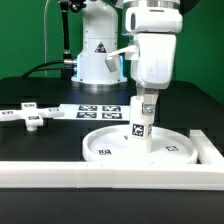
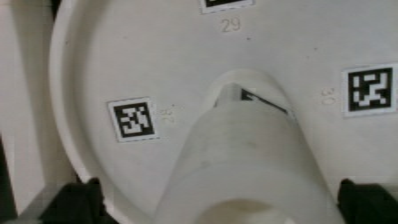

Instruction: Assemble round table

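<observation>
The round disc (image 1: 112, 146) lies flat on the table with its rim up, filling the wrist view (image 2: 125, 60) with its tags. The short cylindrical leg (image 1: 140, 127) stands upright at the disc's middle and rises toward the wrist camera (image 2: 240, 150). My gripper (image 1: 146, 102) hangs straight above it, jaws open, and the leg's top sits between them. In the wrist view the gripper (image 2: 217, 205) shows one dark fingertip (image 2: 75, 200) on each side of the leg, with a clear gap on the left side only. The cross-shaped base (image 1: 28, 116) lies apart at the exterior view's left.
The marker board (image 1: 100, 110) lies behind the disc, in front of the arm's base. A long white rail (image 1: 100, 174) runs along the front of the table and turns back at the exterior view's right (image 1: 208, 148), fencing the disc in.
</observation>
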Tool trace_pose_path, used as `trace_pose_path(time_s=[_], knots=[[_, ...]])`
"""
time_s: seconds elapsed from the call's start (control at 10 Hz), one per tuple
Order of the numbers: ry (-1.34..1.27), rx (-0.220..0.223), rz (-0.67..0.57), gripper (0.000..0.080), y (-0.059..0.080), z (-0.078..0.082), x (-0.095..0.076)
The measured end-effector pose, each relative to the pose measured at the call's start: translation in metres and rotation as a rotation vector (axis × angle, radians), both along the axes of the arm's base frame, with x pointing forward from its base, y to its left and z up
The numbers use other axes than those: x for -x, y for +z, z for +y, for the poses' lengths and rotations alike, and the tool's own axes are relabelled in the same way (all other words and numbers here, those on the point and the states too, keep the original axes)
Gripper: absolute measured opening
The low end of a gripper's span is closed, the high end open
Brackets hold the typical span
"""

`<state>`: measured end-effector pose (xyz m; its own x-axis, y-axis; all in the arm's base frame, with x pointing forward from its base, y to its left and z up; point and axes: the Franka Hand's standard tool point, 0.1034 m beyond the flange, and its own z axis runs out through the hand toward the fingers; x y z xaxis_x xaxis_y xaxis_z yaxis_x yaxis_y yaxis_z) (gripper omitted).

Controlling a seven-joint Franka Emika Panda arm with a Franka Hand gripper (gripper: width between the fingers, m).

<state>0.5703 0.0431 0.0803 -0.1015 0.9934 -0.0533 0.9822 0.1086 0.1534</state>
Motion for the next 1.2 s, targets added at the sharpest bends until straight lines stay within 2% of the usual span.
trace_pose_path(time_s=[0.4,0.8,1.0,1.2], knots=[[0.238,0.064,0.014,0.0649,-0.004,-0.002,0.002],[0.247,0.067,0.027,0.0649,-0.011,-0.006,0.005],[0.244,0.068,0.037,0.0408,-0.013,-0.007,0.007],[0.243,0.069,0.039,0.0409,-0.014,-0.008,0.008]])
